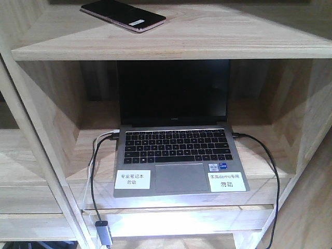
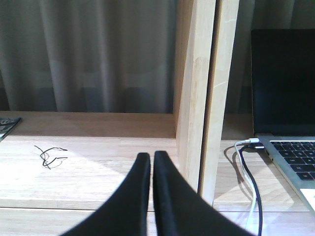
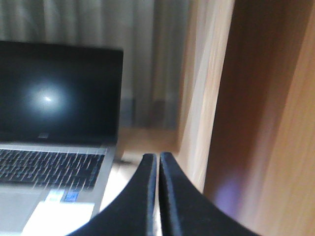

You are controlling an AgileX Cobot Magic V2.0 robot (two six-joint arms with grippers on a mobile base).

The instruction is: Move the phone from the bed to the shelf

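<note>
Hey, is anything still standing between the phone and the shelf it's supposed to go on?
Nothing visible does. The phone already lies flat on the shelf, on the board above the open laptop. Both the left hand and right hand are shut and empty, lower down.

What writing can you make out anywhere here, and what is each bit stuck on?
"专业笔记本 勿动": white label on the laptop palm rest, left of the touchpad.
"乐高demo专用 勿动": white label on the palm rest, right of the touchpad.
Small blue stickers above the right label: too small to read.
Logo under the laptop screen: too small to read.
White sticker on the phone: too small to read.
</note>
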